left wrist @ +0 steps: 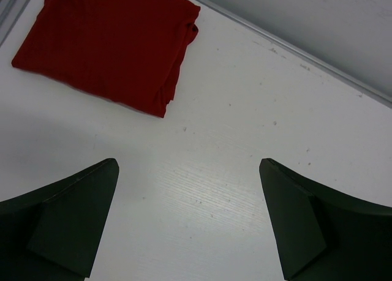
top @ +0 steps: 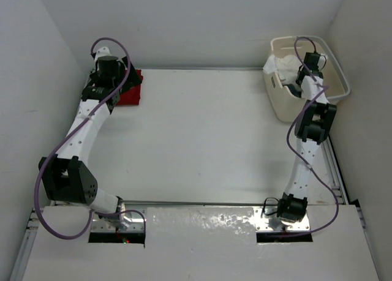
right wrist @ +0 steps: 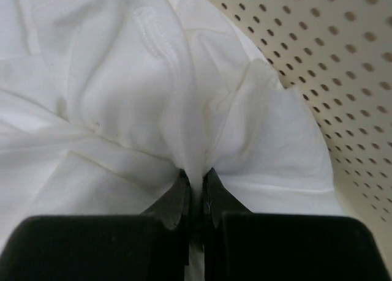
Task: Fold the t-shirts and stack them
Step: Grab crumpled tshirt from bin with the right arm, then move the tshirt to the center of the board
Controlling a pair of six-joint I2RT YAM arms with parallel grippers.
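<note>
My right tool (right wrist: 196,174) is pinching the white t-shirt (right wrist: 122,97) in the laundry basket (right wrist: 343,79), my left tool (left wrist: 188,164) is spread wide, folded red t-shirt (left wrist: 104,48) at its 11 o'clock.

Far left, folded t-shirt (top: 130,93) lies on table (top: 202,140); far right, crumpled t-shirt (top: 279,65) in basket (top: 340,80).

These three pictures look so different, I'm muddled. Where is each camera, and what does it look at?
Top: high behind the robot, looking down at the table; left arm and right arm show.
Left wrist: on the left arm, facing the folded red shirt; its open jaws show.
Right wrist: inside the basket, facing the white shirt; its jaws pinch it.
Shared: the red shirt in top and left wrist; the basket in top and right wrist.
</note>
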